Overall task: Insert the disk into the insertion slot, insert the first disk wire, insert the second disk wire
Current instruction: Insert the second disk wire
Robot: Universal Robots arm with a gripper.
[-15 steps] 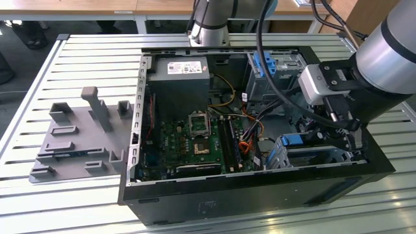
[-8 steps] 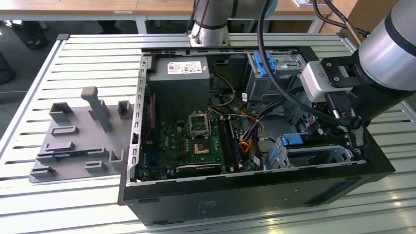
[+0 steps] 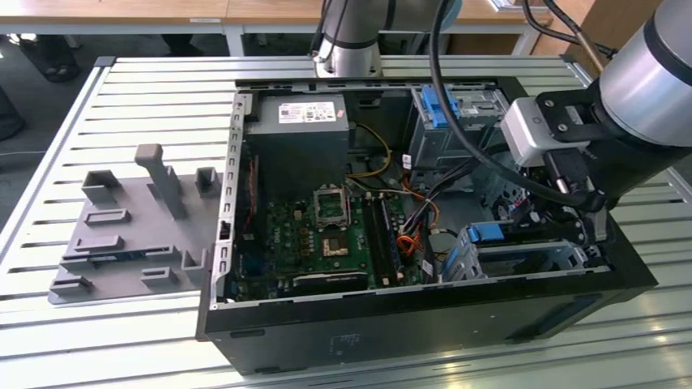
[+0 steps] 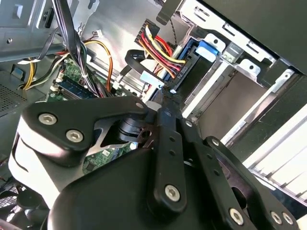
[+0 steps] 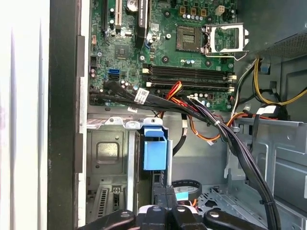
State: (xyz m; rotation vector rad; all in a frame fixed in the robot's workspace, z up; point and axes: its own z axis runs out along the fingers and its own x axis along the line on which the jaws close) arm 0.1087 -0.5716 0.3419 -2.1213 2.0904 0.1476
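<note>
The disk sits in the insertion slot, a low grey metal cage at the case's near corner on the exterior view's right. Its blue carrier tab sticks out. A black plug with red and yellow wires sits at the disk's end. Beside it a black flat wire with a pale blue tag loops round. My gripper reaches down into the case at that end. It is shut, and its tips meet on nothing, just under the wired plug.
The open black case lies on a slatted metal table. It holds a green motherboard, a power supply and a taller grey bay with a blue latch. Cable bundles cross close to the cage. A grey fixture plate lies outside, on the exterior view's left.
</note>
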